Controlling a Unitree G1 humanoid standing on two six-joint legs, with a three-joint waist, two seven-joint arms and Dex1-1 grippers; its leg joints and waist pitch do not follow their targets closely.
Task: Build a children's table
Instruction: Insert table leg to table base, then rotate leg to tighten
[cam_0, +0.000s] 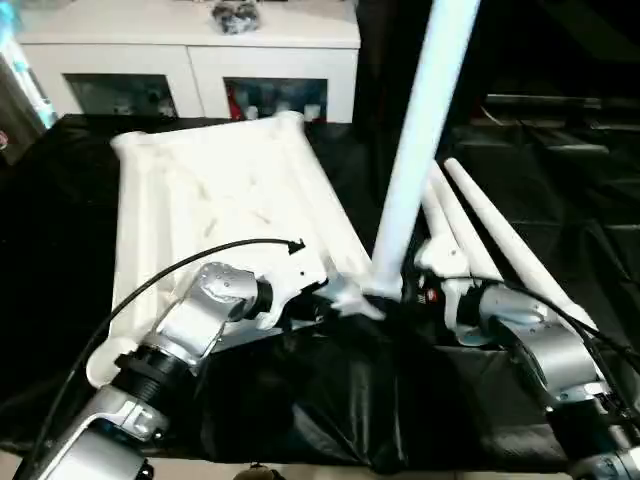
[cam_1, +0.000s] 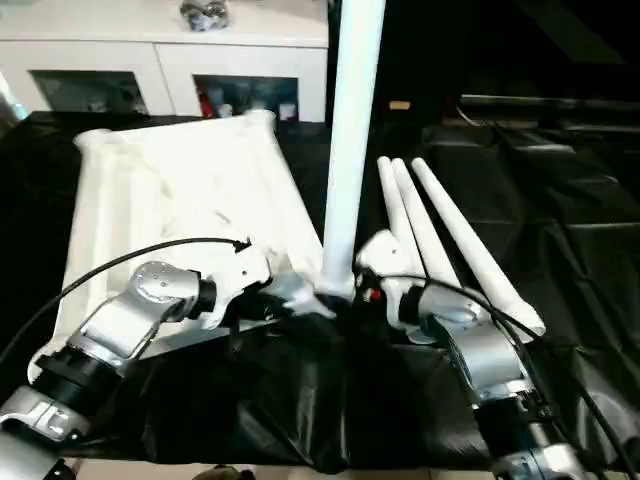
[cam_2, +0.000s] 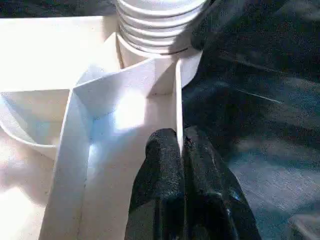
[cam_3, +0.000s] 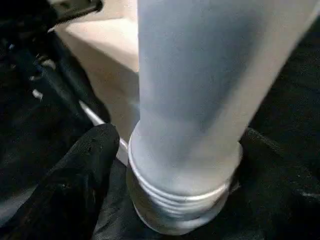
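Note:
The white table top (cam_0: 210, 200) lies underside up on a black cloth. One white leg (cam_0: 420, 150) stands upright in its near right corner socket (cam_2: 150, 55), the threaded end (cam_3: 175, 205) partly showing above the socket. My right gripper (cam_0: 415, 290) is shut on this leg's base, a black finger (cam_3: 85, 170) pressing on each side. My left gripper (cam_2: 181, 142) is shut on the top's thin raised rim (cam_2: 177, 100) just beside that socket. Three more legs (cam_1: 440, 235) lie side by side on the cloth to the right.
A white cabinet (cam_0: 190, 50) with shelf openings stands behind the table top. The black cloth (cam_0: 330, 400) is rumpled between my forearms. A black cable (cam_0: 200, 262) arcs over my left wrist.

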